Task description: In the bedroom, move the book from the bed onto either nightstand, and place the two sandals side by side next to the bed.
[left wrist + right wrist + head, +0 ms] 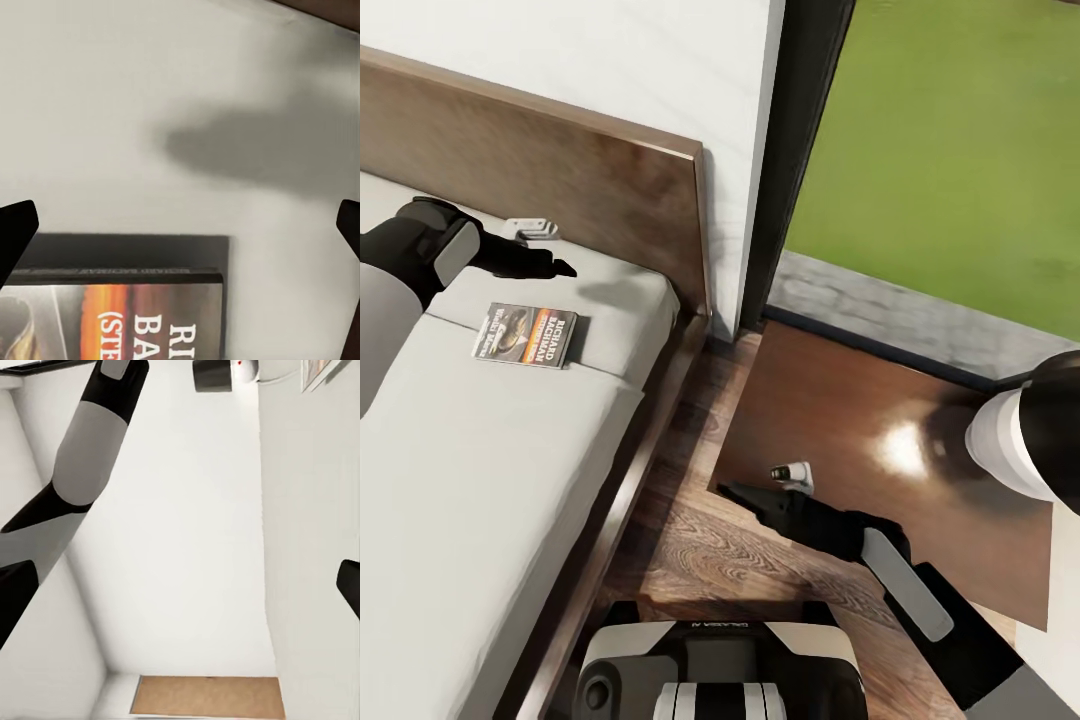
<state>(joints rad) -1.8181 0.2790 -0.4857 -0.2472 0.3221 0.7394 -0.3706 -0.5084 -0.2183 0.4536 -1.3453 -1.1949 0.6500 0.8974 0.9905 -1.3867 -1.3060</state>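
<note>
The book (pixel 525 335) lies flat on the bed's grey mattress (pixel 480 480), a little short of the dark headboard (pixel 590 170). My left gripper (pixel 555 268) hovers open just beyond the book's far edge, toward the headboard. In the left wrist view the book (pixel 112 307) shows near the open left gripper (pixel 180 225), whose fingertips (pixel 15 232) stand wide apart and touch nothing. The glossy nightstand (pixel 860 400) stands right of the bed. My right gripper (pixel 738 492) is open and empty at the nightstand's near left edge. The sandals are out of view.
A tall dark-framed window (pixel 800 150) with green lawn (pixel 950 130) rises behind the nightstand. A strip of wood floor (pixel 700 560) runs between bed and nightstand, and my base (pixel 720 670) stands in it. The right wrist view looks at white walls (pixel 195 547).
</note>
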